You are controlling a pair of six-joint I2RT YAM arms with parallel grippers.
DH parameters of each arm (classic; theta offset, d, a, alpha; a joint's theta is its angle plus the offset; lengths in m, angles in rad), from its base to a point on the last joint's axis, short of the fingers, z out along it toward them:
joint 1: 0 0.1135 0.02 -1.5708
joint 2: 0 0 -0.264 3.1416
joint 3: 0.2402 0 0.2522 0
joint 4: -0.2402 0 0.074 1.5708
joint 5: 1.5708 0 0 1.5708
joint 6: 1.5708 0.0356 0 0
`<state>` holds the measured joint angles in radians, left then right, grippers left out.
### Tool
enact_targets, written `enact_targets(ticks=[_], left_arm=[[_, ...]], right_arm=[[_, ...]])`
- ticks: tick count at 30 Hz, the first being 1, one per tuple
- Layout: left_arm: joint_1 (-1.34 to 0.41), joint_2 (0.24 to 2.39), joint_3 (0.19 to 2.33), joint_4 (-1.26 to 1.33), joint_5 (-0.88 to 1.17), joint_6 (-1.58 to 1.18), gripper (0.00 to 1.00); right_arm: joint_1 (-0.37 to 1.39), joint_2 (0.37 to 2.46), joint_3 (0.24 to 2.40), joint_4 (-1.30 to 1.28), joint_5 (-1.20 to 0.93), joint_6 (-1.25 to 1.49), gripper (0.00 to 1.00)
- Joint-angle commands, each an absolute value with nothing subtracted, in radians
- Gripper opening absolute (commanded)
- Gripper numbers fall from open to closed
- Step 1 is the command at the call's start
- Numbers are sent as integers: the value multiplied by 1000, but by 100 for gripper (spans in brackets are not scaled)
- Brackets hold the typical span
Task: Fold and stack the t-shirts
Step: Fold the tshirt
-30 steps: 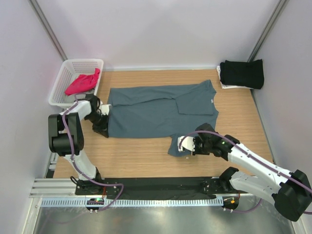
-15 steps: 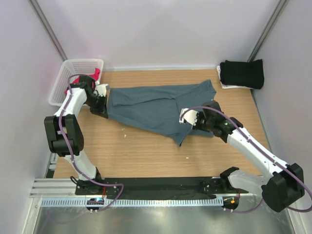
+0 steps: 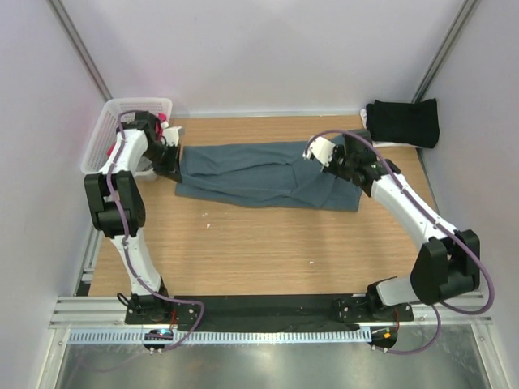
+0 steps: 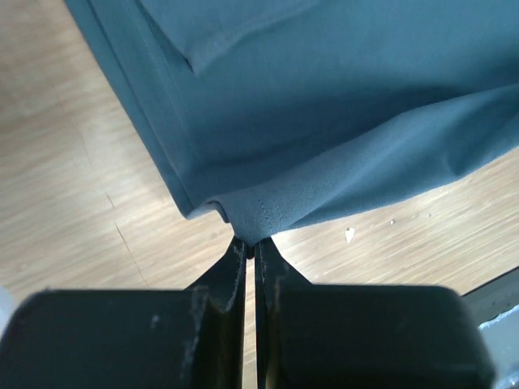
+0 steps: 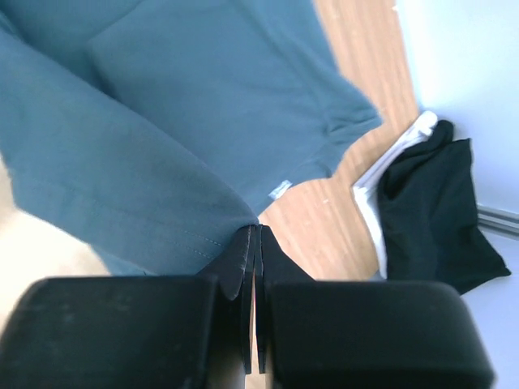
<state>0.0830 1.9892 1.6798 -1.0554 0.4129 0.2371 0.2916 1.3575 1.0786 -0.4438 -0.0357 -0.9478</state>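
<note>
White plastic mesh basket (image 3: 105,138) sits at the far left corner of the pale wooden table (image 3: 268,243), and only a sliver of magenta-pink cloth (image 3: 165,118) shows at its rim behind the left arm. Just beside the basket, the left gripper (image 4: 250,243) is clenched on the stitched hem corner of the slate blue-grey short-sleeved t-shirt (image 3: 259,172), its 2 black fingers (image 4: 231,263) pressed together with the cloth pinched at their tips. That shirt lies across the far half of the table as a long band doubled over on itself, running from the left gripper to the right one, with its near edge slanting a little toward the right. At its right end the right gripper (image 5: 253,232) is likewise closed tight on a hem edge, the layers bunched at the fingertips and a small label showing near the collar. Further right, in the far right corner and apart from the blue-grey shirt, a folded black t-shirt (image 3: 403,121) rests on a folded light grey t-shirt (image 3: 373,141), whose pale edge pokes out on the left side.
</note>
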Motion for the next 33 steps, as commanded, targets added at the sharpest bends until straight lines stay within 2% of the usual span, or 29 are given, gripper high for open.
enact_targets(ticks=[1, 16, 22, 27, 28, 30, 31, 33], left_arm=[[87, 2022, 1784, -1086, 448, 201, 0], [87, 2276, 2157, -1135, 423, 126, 0], [87, 2321, 2177, -1117, 383, 104, 0], [90, 2324, 2169, -1109, 359, 94, 0], [94, 2321, 2168, -1106, 336, 75, 17], [95, 2301, 2164, -1085, 322, 68, 39], [97, 2289, 2163, -1080, 319, 67, 44], [97, 2228, 2146, -1046, 319, 64, 53]], right_arm=[[253, 1429, 1206, -341, -67, -951, 1], [201, 1937, 1678, -334, -103, -945, 1], [198, 2113, 1850, -350, -89, -924, 1], [199, 2180, 1931, -341, -66, -897, 1], [199, 2181, 1927, -322, -34, -885, 10], [199, 2175, 1922, -281, -6, -859, 21], [201, 2169, 1919, -273, -5, -856, 33], [199, 2126, 1887, -240, 58, -838, 38]])
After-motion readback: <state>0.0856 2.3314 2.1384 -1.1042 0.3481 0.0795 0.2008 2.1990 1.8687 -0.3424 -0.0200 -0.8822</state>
